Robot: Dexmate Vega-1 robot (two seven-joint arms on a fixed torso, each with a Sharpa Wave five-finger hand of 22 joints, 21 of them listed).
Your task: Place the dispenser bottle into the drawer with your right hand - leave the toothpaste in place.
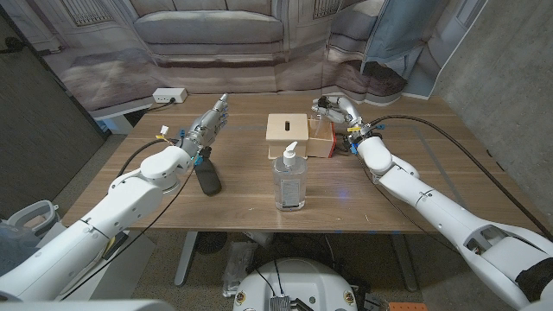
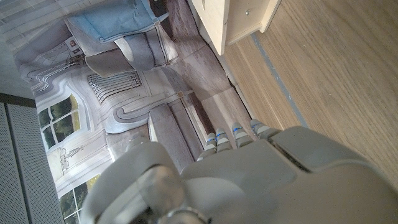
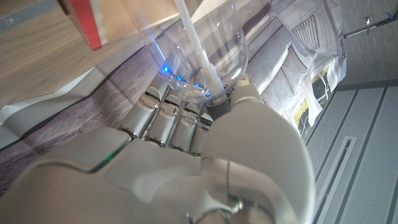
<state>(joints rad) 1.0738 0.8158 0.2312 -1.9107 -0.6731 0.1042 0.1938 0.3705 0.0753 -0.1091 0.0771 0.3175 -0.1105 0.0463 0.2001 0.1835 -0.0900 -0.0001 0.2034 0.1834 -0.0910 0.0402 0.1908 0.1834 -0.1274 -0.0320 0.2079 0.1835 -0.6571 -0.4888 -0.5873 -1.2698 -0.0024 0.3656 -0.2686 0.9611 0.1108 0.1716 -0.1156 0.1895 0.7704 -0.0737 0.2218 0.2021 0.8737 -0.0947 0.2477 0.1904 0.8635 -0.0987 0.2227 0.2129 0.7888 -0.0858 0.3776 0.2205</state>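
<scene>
While right hand (image 1: 333,109) grips clear bottle (image 3: 199,50), drawer (image 1: 324,138) open.

Both arms are clad in smooth white rounded shells, and black cables are run along them. The left hand (image 1: 210,121) and the right hand (image 1: 335,109) are built of silver-grey metal segments. Small blue markings are seen on the left hand's fingers (image 2: 238,133).

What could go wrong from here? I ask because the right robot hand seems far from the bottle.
1. The right robot hand sits against the clear cup beside the wooden box, not at the dispenser bottle; it may tip or drag the cup and the white stick inside.
2. The bottle stands tall just in front of the box, so an arm swinging back toward it could topple it.
</scene>
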